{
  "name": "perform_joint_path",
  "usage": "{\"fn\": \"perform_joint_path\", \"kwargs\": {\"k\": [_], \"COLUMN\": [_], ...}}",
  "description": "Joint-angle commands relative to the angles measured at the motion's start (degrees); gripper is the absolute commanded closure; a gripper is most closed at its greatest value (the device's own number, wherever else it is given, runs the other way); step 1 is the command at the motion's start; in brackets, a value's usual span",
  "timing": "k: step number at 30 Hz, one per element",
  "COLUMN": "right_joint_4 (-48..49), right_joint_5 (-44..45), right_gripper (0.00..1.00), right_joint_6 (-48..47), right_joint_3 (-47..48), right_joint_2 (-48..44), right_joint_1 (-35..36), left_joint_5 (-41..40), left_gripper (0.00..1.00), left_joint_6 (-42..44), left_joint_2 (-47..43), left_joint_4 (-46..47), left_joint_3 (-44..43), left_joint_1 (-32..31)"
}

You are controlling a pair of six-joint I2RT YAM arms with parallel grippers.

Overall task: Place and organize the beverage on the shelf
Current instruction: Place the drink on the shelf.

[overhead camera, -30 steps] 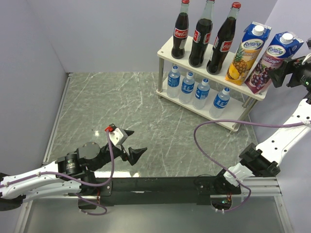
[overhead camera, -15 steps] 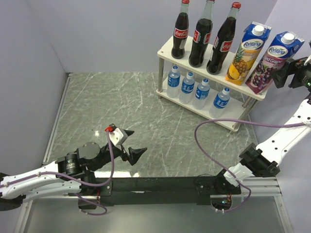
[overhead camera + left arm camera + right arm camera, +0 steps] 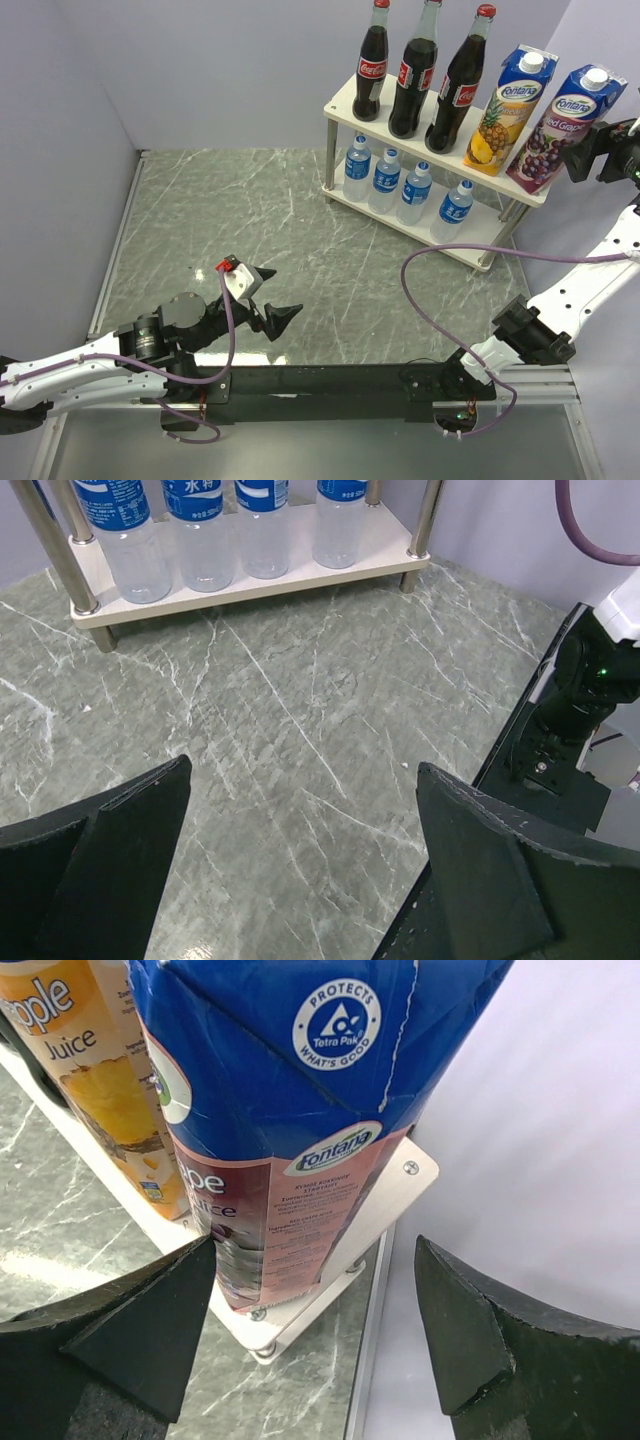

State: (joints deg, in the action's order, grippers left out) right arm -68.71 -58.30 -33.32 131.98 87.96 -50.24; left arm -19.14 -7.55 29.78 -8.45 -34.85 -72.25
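Observation:
The shelf [image 3: 337, 104] stands at the back right. Three cola bottles [image 3: 415, 75] and two juice cartons, pineapple [image 3: 505, 110] and grape [image 3: 555, 130], stand on its top board. Several water bottles [image 3: 400, 185] line the lower board [image 3: 250, 580]. My right gripper [image 3: 582, 150] hovers open just right of the grape carton [image 3: 290, 1090], which stands on the board's corner [image 3: 390, 1195]; the fingers [image 3: 150, 1330] stay apart from it. My left gripper [image 3: 284, 290] hangs open and empty well above the marble near the front left, its view facing the water bottles [image 3: 200, 530].
The purple right wall [image 3: 520, 1110] runs close beside the shelf's end. A purple cable [image 3: 420, 300] loops over the table's front right. The black base bar [image 3: 330, 380] spans the near edge. A metal rail [image 3: 120, 230] borders the left side.
My right gripper has drifted slightly to the right, away from the grape carton. The left arm has not moved.

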Motion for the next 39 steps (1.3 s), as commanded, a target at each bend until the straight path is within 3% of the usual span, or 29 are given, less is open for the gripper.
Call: {"fn": "perform_joint_path", "kwargs": {"k": [1, 21, 39], "right_joint_4": [1.38, 1.91, -0.55], "right_joint_5": [2.93, 3.55, 1.35], "right_gripper": [0.15, 0.15, 0.07], "right_joint_6": [-0.96, 0.01, -1.66], "right_joint_3": [-0.06, 0.56, -0.32], "right_joint_2": [-0.69, 0.72, -5.34], "right_joint_1": [-1.09, -1.88, -1.97], "left_joint_5": [1.12, 1.12, 1.47], "left_gripper": [0.0, 0.0, 0.0], "left_joint_6": [0.87, 0.96, 0.7], "left_joint_2": [0.01, 0.01, -0.42], "left_joint_4": [1.51, 1.42, 1.5], "left_joint_3": [-1.45, -1.45, -1.45], "left_joint_1": [-0.35, -0.26, -0.26]}}
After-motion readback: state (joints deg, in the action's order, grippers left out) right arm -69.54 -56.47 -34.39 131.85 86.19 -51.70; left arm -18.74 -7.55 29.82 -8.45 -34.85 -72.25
